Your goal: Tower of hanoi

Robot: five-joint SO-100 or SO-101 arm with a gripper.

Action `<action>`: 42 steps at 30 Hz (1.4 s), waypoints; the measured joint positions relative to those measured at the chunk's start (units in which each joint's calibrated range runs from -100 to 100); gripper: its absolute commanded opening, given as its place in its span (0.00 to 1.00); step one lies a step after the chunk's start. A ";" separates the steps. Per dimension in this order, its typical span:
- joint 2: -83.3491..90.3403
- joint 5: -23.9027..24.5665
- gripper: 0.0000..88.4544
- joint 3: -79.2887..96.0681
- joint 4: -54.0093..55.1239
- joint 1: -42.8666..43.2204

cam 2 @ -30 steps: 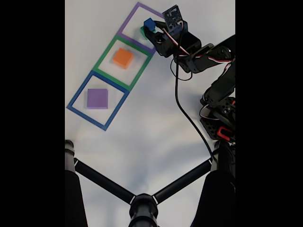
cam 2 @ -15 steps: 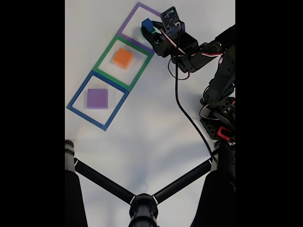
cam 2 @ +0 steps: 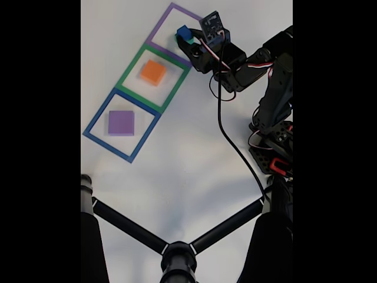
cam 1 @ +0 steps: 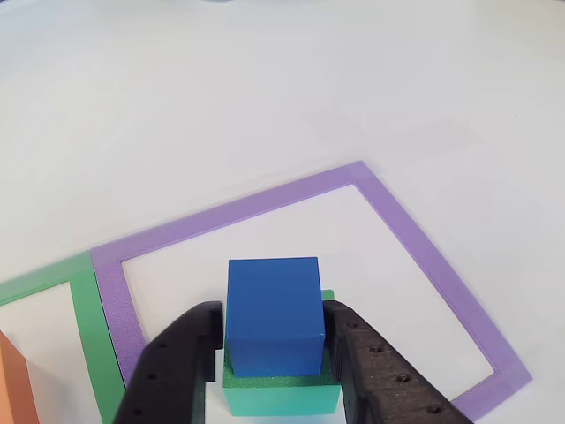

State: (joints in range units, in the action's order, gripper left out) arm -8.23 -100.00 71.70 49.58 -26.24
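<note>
The small blue block [cam 1: 272, 305] sits on top of the green block [cam 1: 282, 396], inside the purple tape outline [cam 1: 415, 238]. My gripper [cam 1: 274, 325] is shut on the blue block, one black finger [cam 1: 177, 362] pressed to each side. The fixed view has the gripper [cam 2: 187, 39] at the top with the blue block [cam 2: 184, 32] in it. Inside the green tape outline [cam 2: 131, 71] lies the orange block [cam 2: 153, 72]. The purple block [cam 2: 121, 122] rests in the blue tape outline [cam 2: 99, 118].
The arm and its base [cam 2: 274, 147] stand at the right, with a black cable [cam 2: 227, 135] trailing across the white table. A black stand with spread legs [cam 2: 177, 253] fills the bottom of the fixed view. An orange edge [cam 1: 13, 380] shows at lower left.
The gripper with the blue block has shifted slightly down and left in the fixed view, settling over the green block. The arm's upper links have swung up. The orange and purple blocks have not moved.
</note>
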 measured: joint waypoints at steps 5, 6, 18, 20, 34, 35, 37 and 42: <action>-0.42 0.00 0.32 0.09 1.35 0.00; -0.42 0.00 0.34 0.17 1.50 0.00; 9.40 0.00 0.35 0.26 -7.44 0.00; 15.20 0.00 0.35 0.26 -13.93 0.00; 47.52 2.15 0.00 -32.00 -91.97 2.14; 48.36 4.11 0.00 -34.92 -97.03 3.50; 49.54 7.24 0.00 -40.86 -105.98 5.34; 52.31 11.94 0.00 -51.70 -123.62 10.79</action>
State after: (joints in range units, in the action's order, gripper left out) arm 44.08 -88.06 20.00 -74.04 -15.45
